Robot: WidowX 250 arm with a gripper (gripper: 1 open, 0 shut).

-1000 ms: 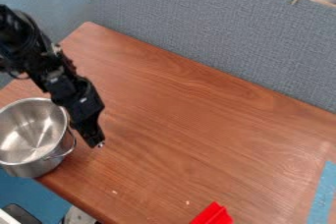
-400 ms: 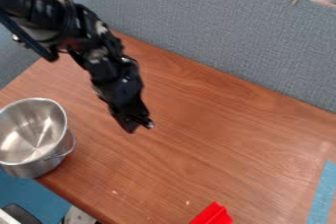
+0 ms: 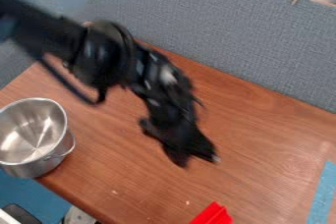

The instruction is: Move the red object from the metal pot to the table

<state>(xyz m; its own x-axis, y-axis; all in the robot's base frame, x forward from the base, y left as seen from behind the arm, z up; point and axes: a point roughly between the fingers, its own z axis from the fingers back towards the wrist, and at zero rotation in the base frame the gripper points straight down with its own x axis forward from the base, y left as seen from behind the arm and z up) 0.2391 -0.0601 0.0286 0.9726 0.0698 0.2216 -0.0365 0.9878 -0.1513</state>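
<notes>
- Jaws clenched, gripper [image 3: 197,152] empty and blurred.
- Arm has swung away from empty pot [image 3: 31,137] across table [image 3: 262,130].
- Red bar [image 3: 210,213] lies at table edge; transfer looks done.

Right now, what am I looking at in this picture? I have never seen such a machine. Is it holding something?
One camera looks down at a brown table from above and to the side. The dark blurred shape is a robot arm; it is blurred because it is moving. At its end is the gripper, a two-fingered claw, shut, with nothing visible in it. A metal pot stands at the left and looks empty. A red object lies at the table's near edge, partly cut off.
</notes>
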